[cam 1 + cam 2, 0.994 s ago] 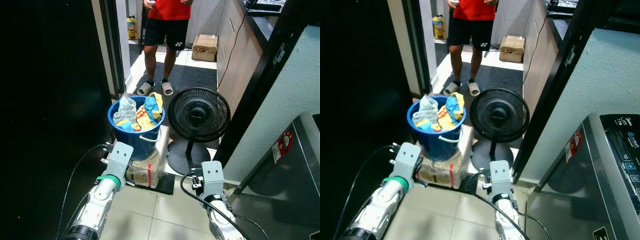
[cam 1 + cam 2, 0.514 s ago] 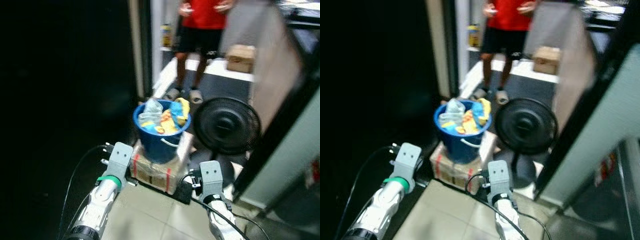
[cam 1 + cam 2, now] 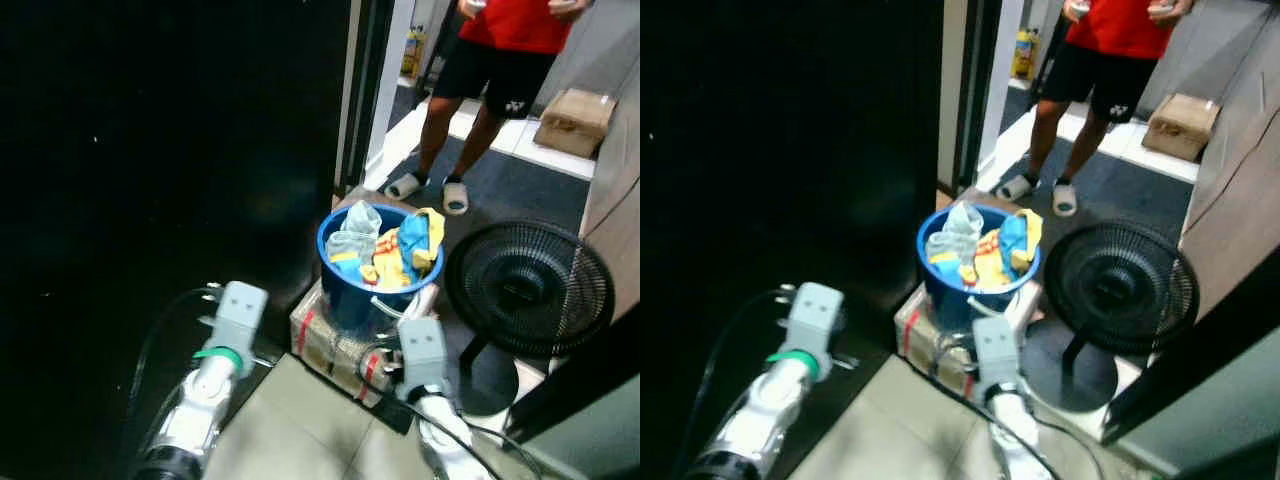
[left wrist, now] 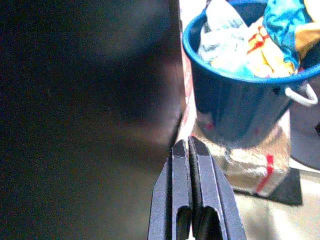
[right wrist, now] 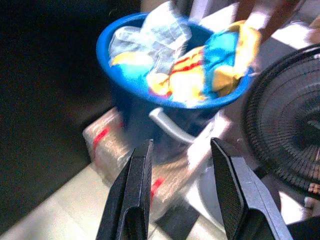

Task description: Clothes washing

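Two grippers are hovering short of the round blue plastic bucket [image 3: 380,268], which is heaped with yellow, blue and pale crumpled clothes [image 3: 388,242] and sitting on a plastic-wrapped cardboard box with red tape [image 3: 332,337]. I am holding the right gripper [image 5: 180,187] with its fingers spread wide, aimed at the bucket's near wall and its white handle [image 5: 167,127] but touching nothing. I am keeping the left gripper [image 4: 190,187] pressed together, off to the bucket's left beside the dark wall.

I judge this as the approach before picking laundry out. To do it well, I am planning to raise the right gripper above the rim, then come down into the heap's middle and pinch a thick fold, so one garment lifts free without dragging the bucket off its box. A black round pedestal fan [image 3: 528,290] is standing just beside the bucket on the right, so I am keeping that elbow tucked in. A person in a red shirt and black shorts [image 3: 500,60] is standing in the doorway beyond.
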You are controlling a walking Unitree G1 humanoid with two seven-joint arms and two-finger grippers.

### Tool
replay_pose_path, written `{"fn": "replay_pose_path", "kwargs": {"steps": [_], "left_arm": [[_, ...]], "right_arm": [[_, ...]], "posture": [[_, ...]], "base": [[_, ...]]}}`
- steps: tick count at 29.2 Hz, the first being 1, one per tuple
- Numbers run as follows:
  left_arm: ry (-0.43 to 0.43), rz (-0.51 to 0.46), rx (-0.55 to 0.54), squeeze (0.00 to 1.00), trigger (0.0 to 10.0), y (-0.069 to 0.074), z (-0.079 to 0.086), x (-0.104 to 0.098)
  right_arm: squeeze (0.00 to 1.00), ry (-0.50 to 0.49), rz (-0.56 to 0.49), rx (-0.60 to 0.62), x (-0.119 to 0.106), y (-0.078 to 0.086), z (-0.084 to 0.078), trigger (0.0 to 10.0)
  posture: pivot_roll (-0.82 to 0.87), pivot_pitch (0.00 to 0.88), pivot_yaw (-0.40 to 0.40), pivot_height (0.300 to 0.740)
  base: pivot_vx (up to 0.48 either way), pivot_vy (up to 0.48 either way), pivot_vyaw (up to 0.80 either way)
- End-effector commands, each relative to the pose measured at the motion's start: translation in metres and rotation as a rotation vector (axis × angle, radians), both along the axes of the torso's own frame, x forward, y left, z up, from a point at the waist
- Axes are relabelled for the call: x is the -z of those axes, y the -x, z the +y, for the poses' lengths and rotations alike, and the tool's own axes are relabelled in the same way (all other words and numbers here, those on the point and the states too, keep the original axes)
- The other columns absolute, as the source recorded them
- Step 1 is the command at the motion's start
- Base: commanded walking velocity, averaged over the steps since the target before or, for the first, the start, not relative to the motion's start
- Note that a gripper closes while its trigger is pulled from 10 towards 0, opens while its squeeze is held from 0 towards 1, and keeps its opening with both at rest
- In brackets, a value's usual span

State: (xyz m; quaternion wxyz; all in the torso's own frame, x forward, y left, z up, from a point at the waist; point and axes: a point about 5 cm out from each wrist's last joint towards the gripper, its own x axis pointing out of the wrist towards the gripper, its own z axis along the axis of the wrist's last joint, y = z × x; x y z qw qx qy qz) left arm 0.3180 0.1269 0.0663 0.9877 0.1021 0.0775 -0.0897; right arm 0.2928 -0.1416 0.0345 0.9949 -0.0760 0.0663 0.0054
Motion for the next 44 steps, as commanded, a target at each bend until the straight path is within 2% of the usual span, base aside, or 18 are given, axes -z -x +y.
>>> {"fn": "replay_pose_path", "kwargs": {"steps": [1,7,16,31,44], "left_arm": [[-0.018,0.019,-0.011,0.0,10.0,0.001,0.006,0.005],[-0.017,0.018,-0.008,0.0,10.0,0.001,0.005,0.006],[-0.014,0.017,-0.005,0.0,10.0,0.0,0.003,0.006],[-0.014,0.014,-0.004,0.0,10.0,-0.001,0.002,0.006],[-0.018,0.018,-0.006,0.0,10.0,0.0,0.003,0.007]], "right_arm": [[0.0,-0.015,0.029,0.001,0.007,0.005,0.003,10.0],[0.0,-0.022,0.036,0.03,0.007,0.003,-0.005,10.0],[0.0,-0.018,0.04,0.036,0.008,0.003,-0.007,10.0],[0.0,0.015,0.019,-0.006,0.005,0.002,-0.004,10.0],[0.0,0.009,0.017,0.005,0.005,0.002,-0.004,10.0]], "posture": [[0.02,0.0,0.042,0.74],[0.01,0.0,0.041,0.74],[0.01,0.0,0.04,0.74],[0.01,0.0,0.036,0.74],[0.01,0.0,0.036,0.74]], "base": [[0.398,0.0,0.0],[0.382,0.0,-0.53],[0.379,0.0,-0.8],[0.378,0.0,0.05],[0.294,0.0,0.06]]}}
